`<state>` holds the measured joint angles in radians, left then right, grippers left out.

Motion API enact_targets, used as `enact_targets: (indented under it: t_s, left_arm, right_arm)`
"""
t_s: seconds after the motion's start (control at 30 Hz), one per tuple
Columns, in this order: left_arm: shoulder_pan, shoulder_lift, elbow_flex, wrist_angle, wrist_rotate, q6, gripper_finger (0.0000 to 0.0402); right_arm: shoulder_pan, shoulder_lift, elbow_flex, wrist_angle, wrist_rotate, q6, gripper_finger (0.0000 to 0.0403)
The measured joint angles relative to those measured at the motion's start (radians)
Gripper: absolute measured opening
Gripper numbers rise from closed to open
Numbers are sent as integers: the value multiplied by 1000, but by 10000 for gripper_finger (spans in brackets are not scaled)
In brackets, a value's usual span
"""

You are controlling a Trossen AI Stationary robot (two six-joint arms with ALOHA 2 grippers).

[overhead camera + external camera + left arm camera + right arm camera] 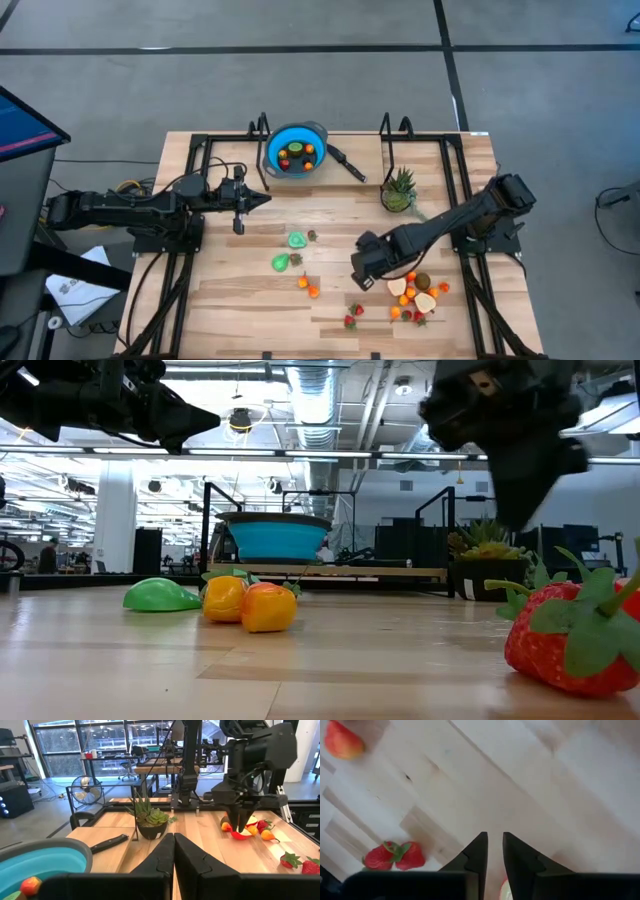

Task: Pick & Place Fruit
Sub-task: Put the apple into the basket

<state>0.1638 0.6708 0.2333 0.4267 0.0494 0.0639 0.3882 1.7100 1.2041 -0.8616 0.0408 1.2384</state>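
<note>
1. The surface (pixel 240 300) carries the fruit (pixel 415 292), clustered near the right gripper (pixel 362 276), with more pieces toward the middle and some already in the blue bowl (pixel 296 150)
2. The right gripper's jaws stand nearly together; whether they grasp anything I cannot tell
3. The left gripper (pixel 262 199) waits near the bowl, jaws clenched on nothing
4. The fruit looks light, hard and slick; pinch each piece across its widest part
</note>
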Motion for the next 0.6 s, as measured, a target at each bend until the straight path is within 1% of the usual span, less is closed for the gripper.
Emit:
enact_targets:
  t_s: [0.07,0.13,0.37,0.5,0.6]
  left_arm:
    - [0,0,0,0,0,4,2]
    - [0,0,0,0,0,4,2]
    - [0,0,0,0,0,6,2]
    - [0,0,0,0,0,6,2]
    - [0,0,0,0,0,7,2]
  right_arm:
    - [11,0,0,-7,-23,80,48]
    - [17,0,0,-9,-62,122,45]
    - [19,0,0,-55,-253,288,49]
    - [35,0,0,-90,-263,315,61]
    - [50,0,-1,-118,-265,315,80]
